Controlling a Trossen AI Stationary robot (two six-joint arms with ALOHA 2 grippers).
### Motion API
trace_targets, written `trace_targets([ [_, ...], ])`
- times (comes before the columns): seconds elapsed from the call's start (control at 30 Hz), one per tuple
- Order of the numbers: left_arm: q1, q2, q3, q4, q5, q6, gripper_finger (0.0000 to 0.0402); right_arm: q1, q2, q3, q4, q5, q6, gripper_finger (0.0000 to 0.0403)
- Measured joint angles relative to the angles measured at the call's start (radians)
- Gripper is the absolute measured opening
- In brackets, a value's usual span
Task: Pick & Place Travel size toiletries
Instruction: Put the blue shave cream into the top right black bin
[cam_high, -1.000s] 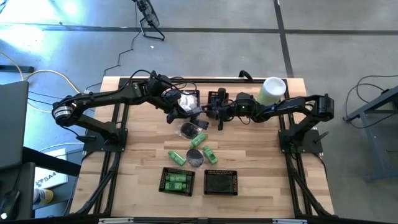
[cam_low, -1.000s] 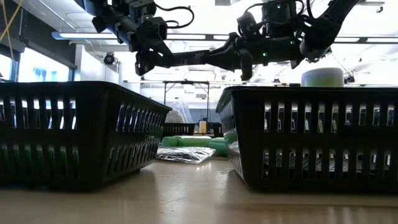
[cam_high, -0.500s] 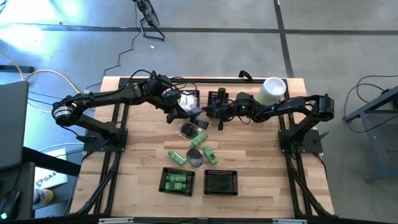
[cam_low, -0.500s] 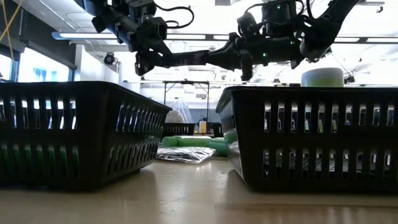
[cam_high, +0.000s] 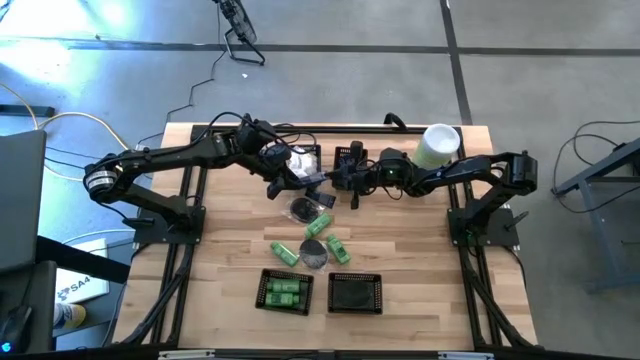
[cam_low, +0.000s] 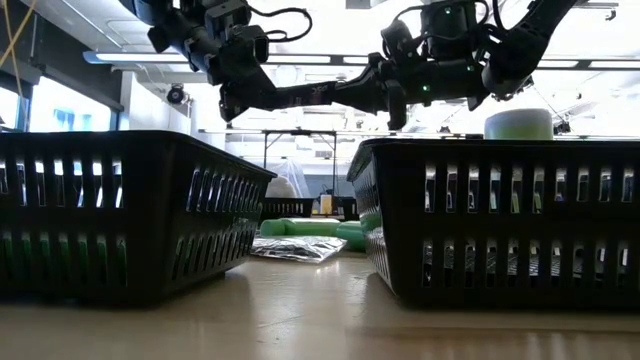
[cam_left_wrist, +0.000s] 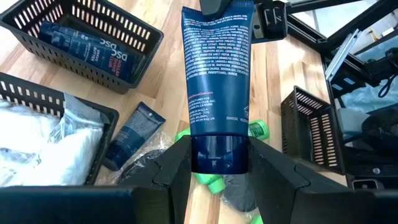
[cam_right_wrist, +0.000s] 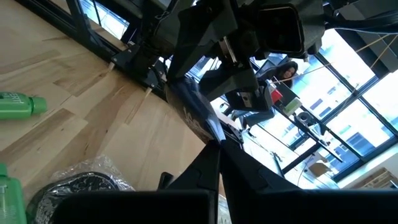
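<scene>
A dark blue tube with white print hangs in the air between both grippers, above the table's far middle. My left gripper is shut on its cap end and my right gripper on the opposite flat end. In the low view the tube spans level between the two arms. Green bottles, a grey disc and a clear-wrapped bit lie flat on the wood. Another blue tube lies beside the far basket. My left gripper pinches the tube's dark cap between its two fingers, which reach slanting down from the table's left. The tube is lifted clear and points away along the fingers. My right gripper pinches the tube's flat crimped end, coming level from the table's right. The tube is clear of the table and runs straight out toward the left arm.
Two black baskets stand at the near edge, one with green bottles and one beside it. Far baskets hold white packets and blue tubes. A pale-green cylinder stands far right. Bare wood lies left and right.
</scene>
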Motion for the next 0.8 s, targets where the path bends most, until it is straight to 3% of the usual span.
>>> trace_targets([
  [0.2,0.0,0.0,0.0,0.002,-0.007,0.003,0.0134,0.0,0.0,0.0,0.0,0.001,0.0,0.0004],
  [0.37,-0.002,0.0,0.0,0.002,-0.08,0.005,0.0134,-0.001,0.0,0.0,-0.007,0.01,0.0,0.0004],
  [0.8,-0.001,0.0,0.0,0.002,-0.106,-0.023,0.0147,-0.001,0.0,0.0,-0.025,0.031,0.001,0.0004],
])
